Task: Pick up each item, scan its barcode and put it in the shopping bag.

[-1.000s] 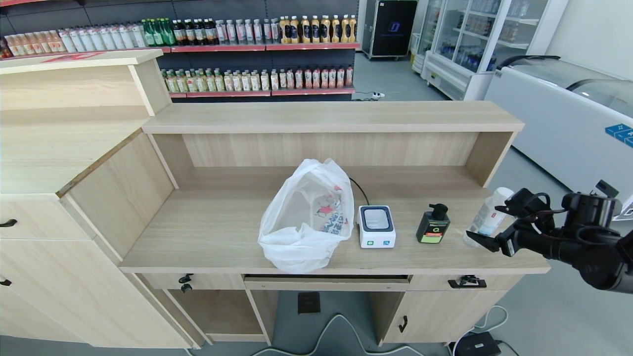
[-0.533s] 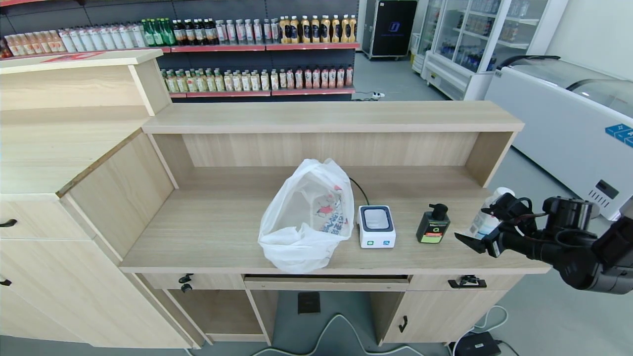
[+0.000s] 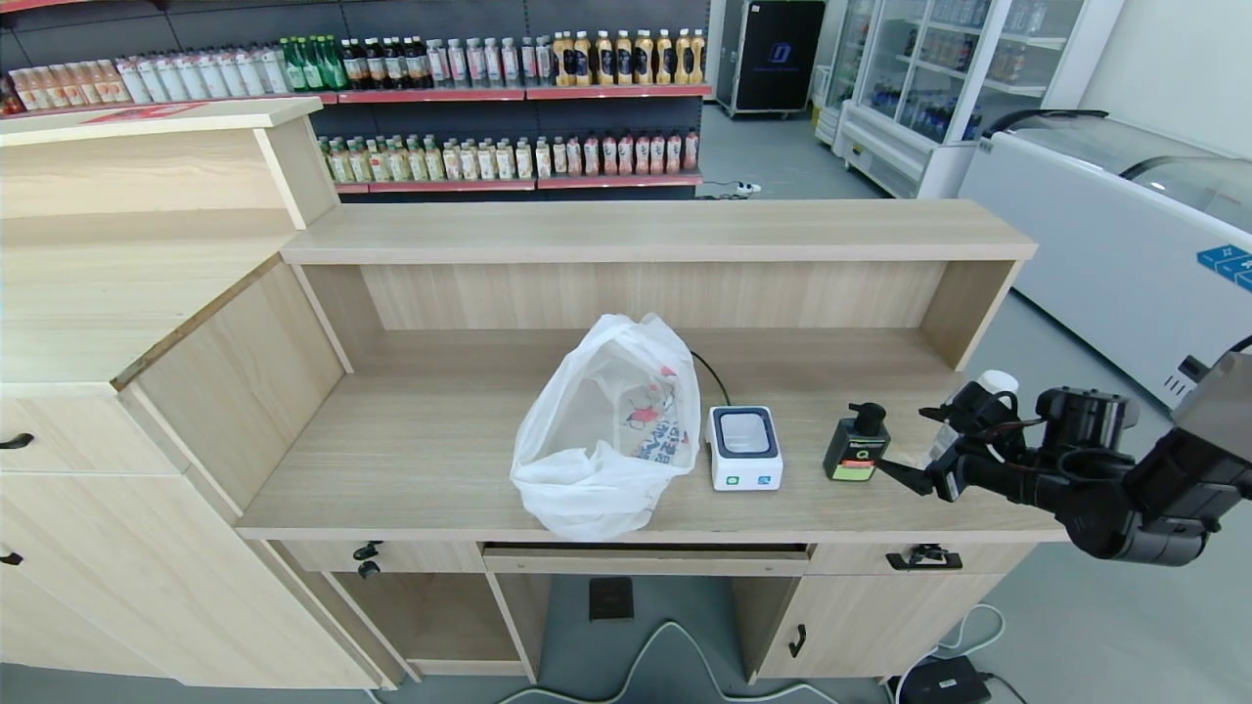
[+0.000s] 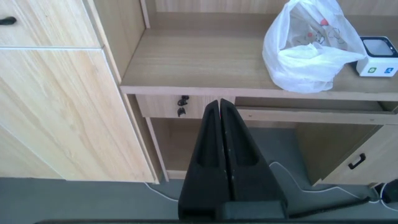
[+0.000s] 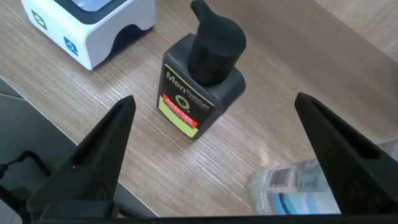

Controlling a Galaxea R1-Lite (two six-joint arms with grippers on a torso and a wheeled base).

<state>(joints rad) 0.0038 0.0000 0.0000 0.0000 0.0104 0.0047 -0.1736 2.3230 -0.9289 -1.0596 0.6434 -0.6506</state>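
A white plastic shopping bag [image 3: 606,430] stands open on the wooden counter [image 3: 421,460]. Right of it sits the white barcode scanner [image 3: 745,447], then a black pump bottle [image 3: 857,443] with a green and red label. A clear bottle with a white cap [image 3: 996,383] stands further right, mostly hidden behind my right arm. My right gripper [image 3: 912,445] is open just right of the pump bottle. In the right wrist view the pump bottle [image 5: 202,87] stands ahead between the spread fingers [image 5: 93,162]. My left gripper [image 4: 219,109] is shut and empty, high in front of the counter.
The counter has a raised back shelf [image 3: 655,230] and side walls. A black cable [image 3: 706,372] runs behind the scanner. In the left wrist view the bag [image 4: 308,46] and scanner [image 4: 379,56] show above a drawer front [image 4: 180,106]. A taller cabinet [image 3: 127,293] stands at left.
My right arm has moved left along the counter's right end, past the clear bottle, bringing the open gripper close to the pump bottle. Nothing on the counter has shifted.
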